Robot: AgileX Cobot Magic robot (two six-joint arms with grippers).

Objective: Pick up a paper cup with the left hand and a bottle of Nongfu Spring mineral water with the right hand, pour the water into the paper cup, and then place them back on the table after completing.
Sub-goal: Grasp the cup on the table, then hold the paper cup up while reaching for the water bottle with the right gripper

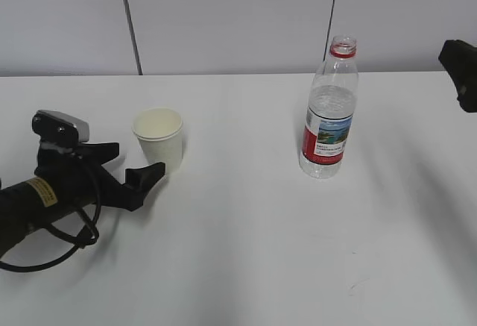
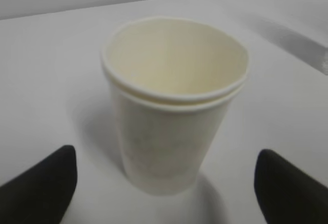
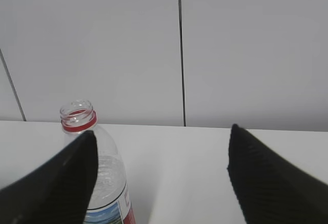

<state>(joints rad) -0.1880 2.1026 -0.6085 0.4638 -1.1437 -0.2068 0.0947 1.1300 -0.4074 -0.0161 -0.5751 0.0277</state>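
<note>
While the left hand [image 1: 141, 165] lay with its jaws spread, the paper cup [image 1: 159, 138] stood free just ahead of them; the uncapped Nongfu Spring bottle [image 1: 329, 113] waited before the spread right hand [image 3: 159, 178], so everything remained undone or finished—I cannot tell.

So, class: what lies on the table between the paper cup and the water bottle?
Nothing: between the paper cup and the bottle, the exterior view shows only bare white table.

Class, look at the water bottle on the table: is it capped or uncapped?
Uncapped. The bottle stands upright with its mouth bare; only the red ring sits below the threaded neck, and no cap shows in any view.
</note>
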